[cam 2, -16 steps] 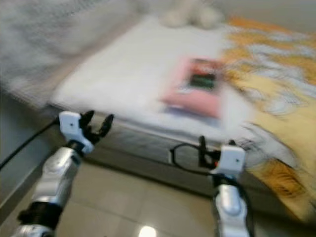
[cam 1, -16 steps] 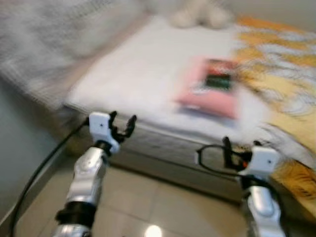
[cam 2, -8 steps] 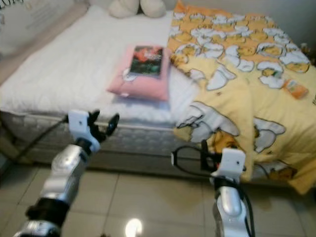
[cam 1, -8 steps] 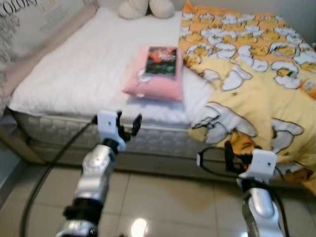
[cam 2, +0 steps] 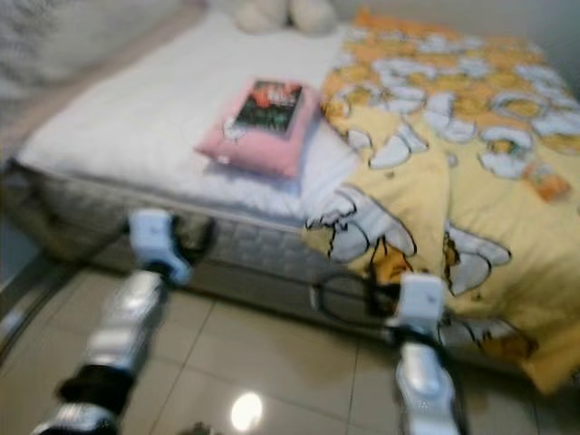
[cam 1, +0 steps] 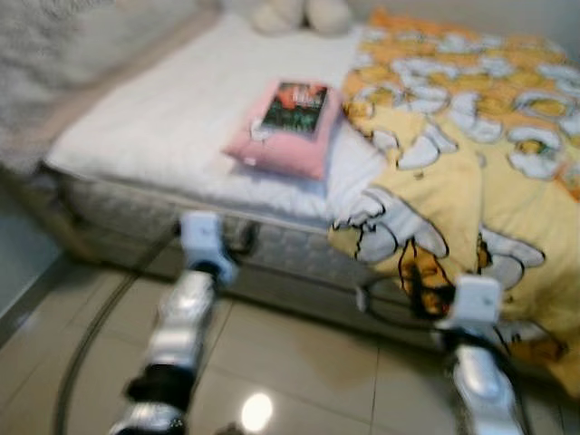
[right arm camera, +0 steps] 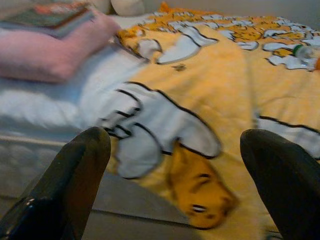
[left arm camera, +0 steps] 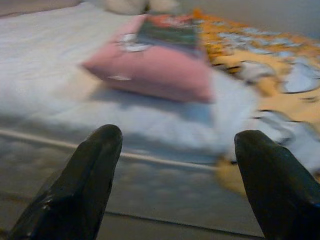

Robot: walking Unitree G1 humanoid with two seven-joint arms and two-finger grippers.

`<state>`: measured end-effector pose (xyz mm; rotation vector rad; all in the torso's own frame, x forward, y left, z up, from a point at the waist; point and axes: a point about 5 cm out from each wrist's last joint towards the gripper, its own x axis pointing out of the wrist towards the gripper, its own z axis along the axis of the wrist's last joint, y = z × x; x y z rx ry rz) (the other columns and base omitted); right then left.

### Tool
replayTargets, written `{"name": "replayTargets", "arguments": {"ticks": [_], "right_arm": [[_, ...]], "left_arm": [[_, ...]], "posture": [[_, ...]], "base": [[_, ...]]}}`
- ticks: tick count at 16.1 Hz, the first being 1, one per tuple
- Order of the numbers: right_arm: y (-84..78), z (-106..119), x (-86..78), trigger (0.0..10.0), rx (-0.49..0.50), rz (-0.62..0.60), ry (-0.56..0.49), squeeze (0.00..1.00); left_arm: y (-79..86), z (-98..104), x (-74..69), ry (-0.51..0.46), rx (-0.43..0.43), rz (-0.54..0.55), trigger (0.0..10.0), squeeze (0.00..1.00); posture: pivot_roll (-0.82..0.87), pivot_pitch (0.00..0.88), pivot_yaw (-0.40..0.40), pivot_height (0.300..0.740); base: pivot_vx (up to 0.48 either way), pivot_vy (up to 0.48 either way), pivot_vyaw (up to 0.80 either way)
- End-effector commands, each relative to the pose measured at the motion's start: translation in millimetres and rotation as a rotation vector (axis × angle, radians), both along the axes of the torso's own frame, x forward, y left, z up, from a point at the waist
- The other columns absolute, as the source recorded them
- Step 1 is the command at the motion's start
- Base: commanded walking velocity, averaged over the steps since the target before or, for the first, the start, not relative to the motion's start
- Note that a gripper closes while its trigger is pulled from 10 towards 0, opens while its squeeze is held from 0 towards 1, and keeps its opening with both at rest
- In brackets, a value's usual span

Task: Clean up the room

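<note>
A bed with a white sheet [cam 1: 172, 118] stands in front of me. A pink pillow [cam 1: 285, 140] lies on it with a dark book [cam 1: 294, 98] on top. A rumpled yellow duvet [cam 1: 471, 154] with white cartoon figures covers the bed's right half and hangs over the front edge. My left gripper [left arm camera: 178, 135] is open and held low before the mattress edge, facing the pillow [left arm camera: 150, 72]. My right gripper [right arm camera: 175, 136] is open too, facing the hanging duvet [right arm camera: 210, 100]. Both arms are blurred in the eye views.
Two pale plush toys [cam 1: 304, 14] sit at the head of the bed. A small orange item [cam 2: 548, 181] lies on the duvet at far right. A grey padded panel [cam 1: 54, 54] runs along the bed's left side. Glossy beige floor tiles [cam 1: 299, 362] lie underfoot, and a black cable [cam 1: 91, 335] trails by my left arm.
The whole picture has swung and blurred, so the camera moved; the bed now sits further left in view than at first. Both grippers stay open in front of the mattress edge.
</note>
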<state>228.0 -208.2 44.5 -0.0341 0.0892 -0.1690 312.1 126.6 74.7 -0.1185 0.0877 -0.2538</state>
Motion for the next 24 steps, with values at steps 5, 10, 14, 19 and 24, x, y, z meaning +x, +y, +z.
{"name": "replayTargets", "arguments": {"ticks": [5,10,14,19,24], "right_arm": [[4.4,4.7,4.2,10.0,0.003,0.008,-0.027,0.0],[8.5,1.5,1.6,10.0,-0.007,0.043,-0.013,0.0],[8.0,0.8,6.5,10.0,-0.005,0.063,-0.005,0.0],[15.6,-5.0,10.5,10.0,0.005,0.107,0.026,0.0],[13.8,-5.1,14.2,10.0,0.008,0.082,0.016,0.0]], "left_arm": [[-4.4,11.2,6.0,-0.05,-0.02,-0.078,10.0,0.0],[1.6,6.8,4.5,-0.048,0.008,-0.064,10.0,0.0],[1.4,6.7,4.3,-0.051,0.006,-0.053,10.0,0.0],[16.4,-1.3,4.0,-0.02,0.128,0.038,10.0,0.0],[9.4,10.7,9.7,-0.066,0.054,0.026,10.0,0.0]], "posture": [[-0.01,0.0,0.052,0.74],[0.01,0.0,0.024,0.74],[0.03,0.0,0.014,0.74],[0.05,0.0,0.011,0.74],[0.04,0.0,0.027,0.74]], "base": [[0.0,-0.45,0.0],[0.0,-0.45,-0.46],[0.0,-0.45,0.0],[0.051,-0.261,0.26],[0.48,0.0,0.0]]}}
